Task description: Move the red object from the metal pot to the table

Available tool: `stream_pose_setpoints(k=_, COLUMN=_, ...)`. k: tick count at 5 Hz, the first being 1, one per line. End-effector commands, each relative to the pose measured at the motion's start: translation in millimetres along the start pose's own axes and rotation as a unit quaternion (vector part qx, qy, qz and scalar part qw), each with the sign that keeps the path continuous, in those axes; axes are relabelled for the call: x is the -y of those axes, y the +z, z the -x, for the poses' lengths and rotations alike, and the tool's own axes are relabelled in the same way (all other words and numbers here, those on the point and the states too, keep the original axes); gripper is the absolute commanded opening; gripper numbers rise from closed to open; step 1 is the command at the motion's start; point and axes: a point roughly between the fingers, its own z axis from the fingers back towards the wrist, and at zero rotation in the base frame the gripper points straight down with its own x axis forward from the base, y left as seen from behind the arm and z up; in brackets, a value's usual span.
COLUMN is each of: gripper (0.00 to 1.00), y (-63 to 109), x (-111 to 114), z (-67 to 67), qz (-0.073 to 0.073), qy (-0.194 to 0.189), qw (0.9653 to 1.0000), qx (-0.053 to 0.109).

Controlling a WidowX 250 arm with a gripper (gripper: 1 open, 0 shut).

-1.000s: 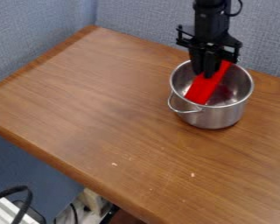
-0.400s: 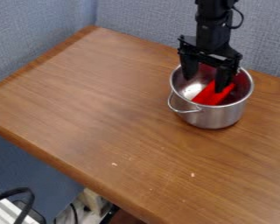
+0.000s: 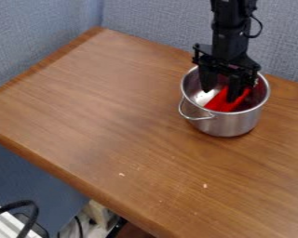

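Note:
The metal pot stands on the table near its far right edge. My gripper reaches straight down into the pot from above. The red object lies inside the pot, on its right side, and shows between my fingertips. My fingers are still apart, so the gripper looks open. A whitish gleam shows on the metal in the left part of the pot. The low end of the red object is hidden by the pot's wall.
A blue-grey fabric wall rises behind the table at the back and left. The table's front edge runs diagonally, and cables and floor clutter lie below it.
A second ago the gripper held the red object tilted up in the pot. It then opened wide and the piece lay in the pot. The fingers have now come somewhat nearer together but are still open.

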Motion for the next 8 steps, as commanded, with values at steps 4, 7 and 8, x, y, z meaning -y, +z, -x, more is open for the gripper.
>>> stream_pose_setpoints(k=4, gripper=0.0, y=22.5, x=3.6, z=1.3, qz=-0.004, qy=-0.005, qw=0.9997, qx=0.024)
stream_pose_setpoints(k=7, gripper=0.0, y=67.2, x=1.5, z=6.9, qz=-0.013, qy=0.008, qw=0.9977, qx=0.067)
stream_pose_setpoints(k=8, gripper=0.0, y=96.3, x=-1.3, z=9.3, qz=-0.019, qy=0.013, qw=0.9952, qx=0.095)
